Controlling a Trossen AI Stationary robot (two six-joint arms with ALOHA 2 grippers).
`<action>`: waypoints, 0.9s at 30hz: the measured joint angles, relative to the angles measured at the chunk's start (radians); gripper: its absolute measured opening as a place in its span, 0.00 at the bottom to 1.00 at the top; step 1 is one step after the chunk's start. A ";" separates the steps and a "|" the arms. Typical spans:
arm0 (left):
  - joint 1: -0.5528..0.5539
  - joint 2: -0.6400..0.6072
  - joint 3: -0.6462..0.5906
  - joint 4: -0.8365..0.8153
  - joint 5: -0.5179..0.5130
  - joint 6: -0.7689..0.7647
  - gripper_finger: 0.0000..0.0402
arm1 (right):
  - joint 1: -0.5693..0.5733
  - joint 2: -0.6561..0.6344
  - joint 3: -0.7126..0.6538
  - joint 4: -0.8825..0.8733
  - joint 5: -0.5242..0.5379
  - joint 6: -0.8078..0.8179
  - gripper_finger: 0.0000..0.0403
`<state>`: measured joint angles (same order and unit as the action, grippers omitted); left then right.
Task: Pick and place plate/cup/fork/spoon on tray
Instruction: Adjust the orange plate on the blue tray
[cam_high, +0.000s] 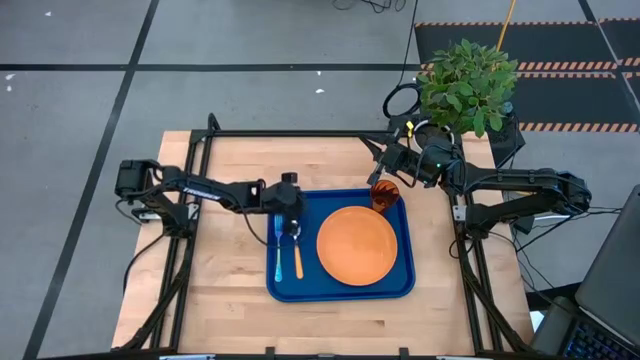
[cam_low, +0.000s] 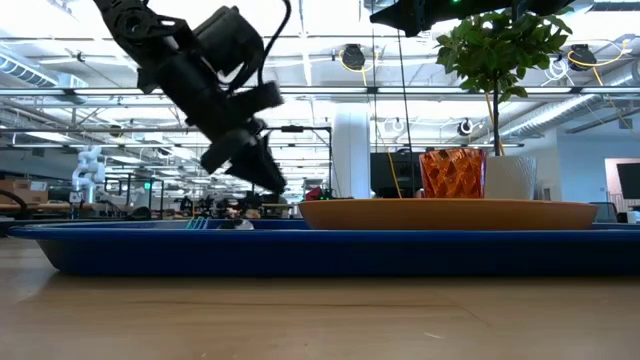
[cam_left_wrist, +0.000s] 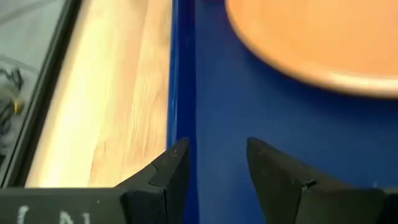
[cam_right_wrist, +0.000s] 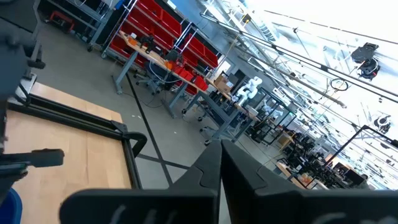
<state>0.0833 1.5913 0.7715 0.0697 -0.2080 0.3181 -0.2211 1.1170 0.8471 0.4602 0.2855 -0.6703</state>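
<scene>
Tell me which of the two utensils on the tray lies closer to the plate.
The spoon, with its orange handle, lies closer to the plate. The light-blue fork lies on the spoon's far side, next to the tray rim.

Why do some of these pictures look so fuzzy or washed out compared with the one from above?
High view: evenly lit, tray and plate crisp. Low view: bright ceiling lights behind leave the left arm a dark shape; the near tabletop is soft. Left wrist view: the plate's edge is out of focus. Right wrist view: bright glare washes out one corner.
</scene>
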 joint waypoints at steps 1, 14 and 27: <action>-0.008 0.000 0.000 0.022 0.005 0.005 0.40 | 0.000 0.000 0.000 0.000 0.000 0.000 0.00; -0.114 0.000 0.000 0.130 0.223 0.064 0.40 | 0.000 0.000 0.000 0.000 0.000 0.001 0.00; -0.105 0.077 0.070 0.190 0.290 0.103 0.40 | 0.000 -0.001 0.000 0.008 -0.002 0.003 0.00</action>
<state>-0.0222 1.6685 0.8413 0.2596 0.0817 0.4213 -0.2208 1.1164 0.8474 0.4680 0.2836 -0.6670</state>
